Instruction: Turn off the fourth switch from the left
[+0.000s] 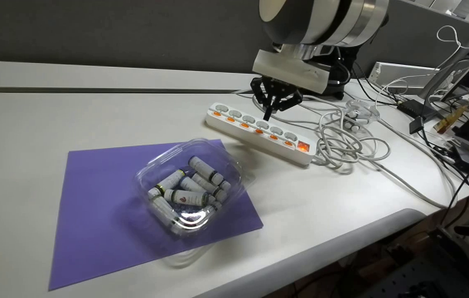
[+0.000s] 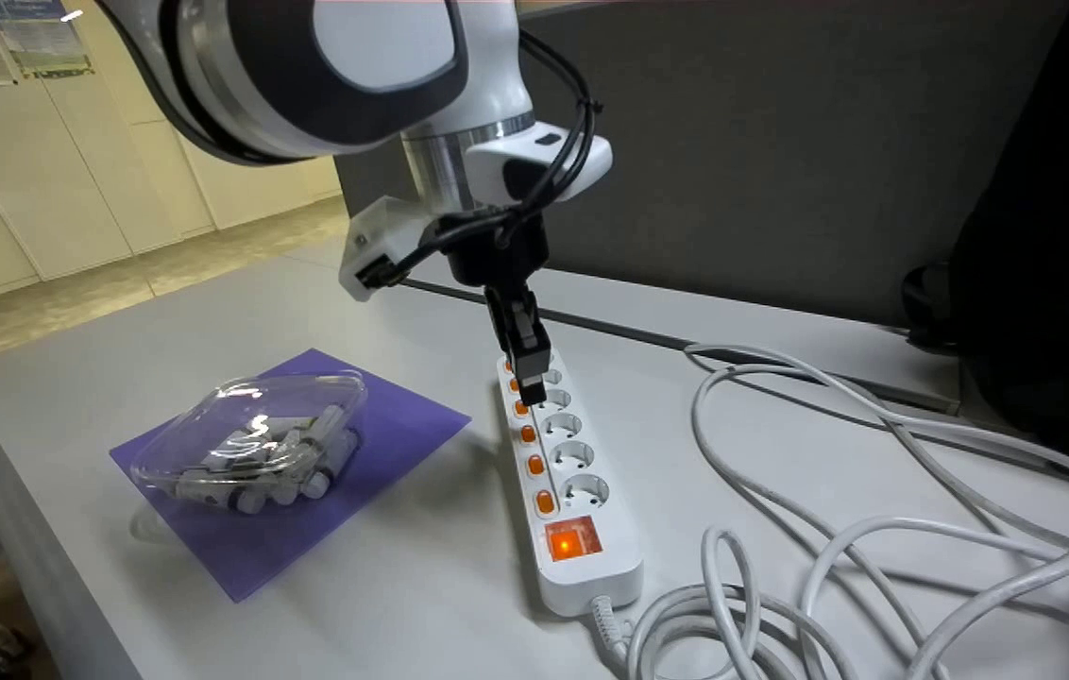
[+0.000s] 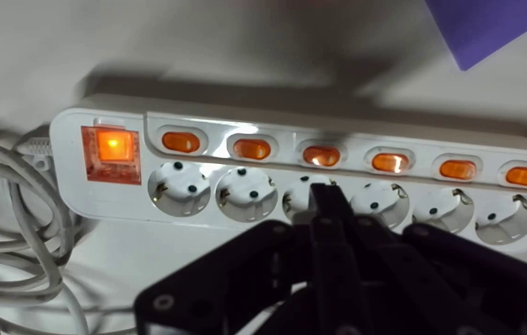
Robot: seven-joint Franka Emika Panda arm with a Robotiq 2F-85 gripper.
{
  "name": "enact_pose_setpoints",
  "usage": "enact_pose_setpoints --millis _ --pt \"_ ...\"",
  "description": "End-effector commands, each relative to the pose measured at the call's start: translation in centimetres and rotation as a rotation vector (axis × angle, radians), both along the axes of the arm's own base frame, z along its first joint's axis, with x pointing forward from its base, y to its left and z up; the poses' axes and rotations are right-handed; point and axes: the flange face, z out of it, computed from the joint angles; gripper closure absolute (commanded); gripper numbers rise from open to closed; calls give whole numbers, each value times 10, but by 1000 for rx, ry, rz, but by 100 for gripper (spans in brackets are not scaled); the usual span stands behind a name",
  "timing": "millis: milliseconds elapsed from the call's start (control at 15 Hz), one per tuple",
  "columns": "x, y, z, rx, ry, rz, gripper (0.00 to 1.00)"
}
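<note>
The white power strip (image 1: 238, 130) lies on the table with a row of small orange-red rocker switches beside its sockets. It also shows in an exterior view (image 2: 596, 574) and in the wrist view (image 3: 70, 190). The fourth switch from the left (image 1: 259, 131) also shows in an exterior view (image 2: 528, 433) and in the wrist view (image 3: 321, 156). My gripper (image 1: 267, 117) is shut and empty, its fingers together and pointing down. In the wrist view its tips (image 3: 325, 190) appear over the socket beside that switch, not over the switch. The gripper partly hides sockets.
A larger lit main switch (image 1: 303, 146) sits at the strip's cable end. Coiled grey cables (image 1: 342, 140) lie beside that end. A clear container (image 1: 193, 223) of small vials stands on a purple sheet (image 1: 89, 231). A grey partition (image 1: 114, 37) rises behind the table.
</note>
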Motion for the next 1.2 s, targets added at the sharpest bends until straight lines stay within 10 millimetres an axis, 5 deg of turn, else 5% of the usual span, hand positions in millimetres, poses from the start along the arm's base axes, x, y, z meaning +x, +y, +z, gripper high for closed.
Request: enact_pose_setpoints --millis 0,1133 --pt "15 8 -10 -14 5 -31 100" --pt "21 23 -67 -77 115 -10 100"
